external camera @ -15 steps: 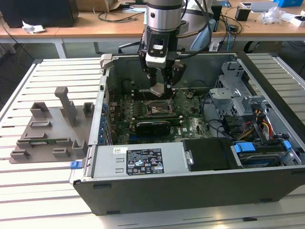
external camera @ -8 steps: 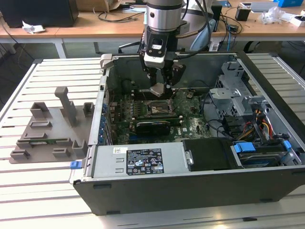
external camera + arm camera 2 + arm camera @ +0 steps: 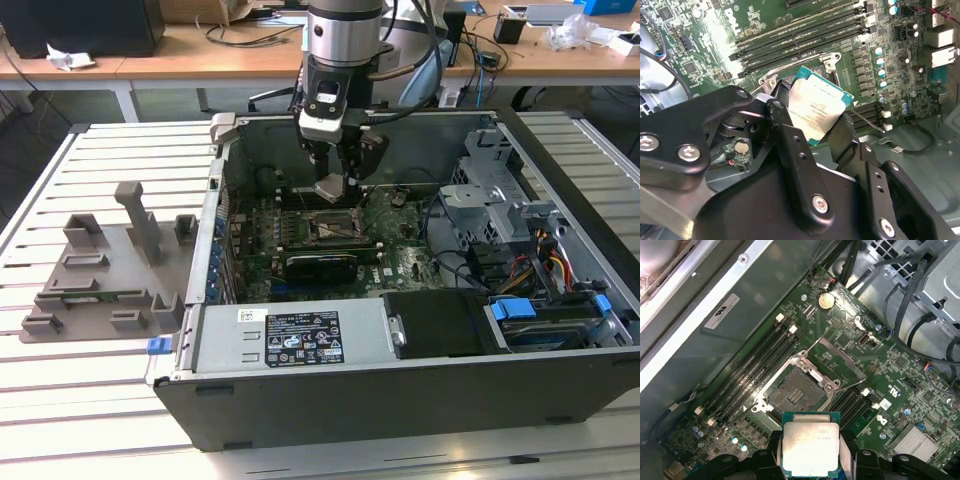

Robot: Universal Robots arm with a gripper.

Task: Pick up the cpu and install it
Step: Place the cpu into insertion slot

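— Silver-grey lid, green edge: where is the cpu (image 3: 810,447) at this point?

— Entry: pinched between the black jaws, one pressed against each of two opposite edges. In the first wrist view its lid faces the camera, and it sits just short of the socket (image 3: 796,392), not touching it.

— And the socket itself?

— Open. Its metal frame (image 3: 836,360) stands raised on the far side and the contact field is bare. Dark memory slots (image 3: 757,367) run along both sides of the socket.

— Height?

— In the exterior view the cpu hangs above the socket, apart from it, tilted rather than level, inside the open computer case (image 3: 300,400). The arm (image 3: 345,40) comes down from directly over the socket.

— Anything else to log?

— A grey slotted holder block (image 3: 110,270) lies on the slatted desk (image 3: 100,420), well apart from the socket, outside the case on the exterior view's left. A coin cell (image 3: 826,301) sits on the green board beyond the socket's raised frame.
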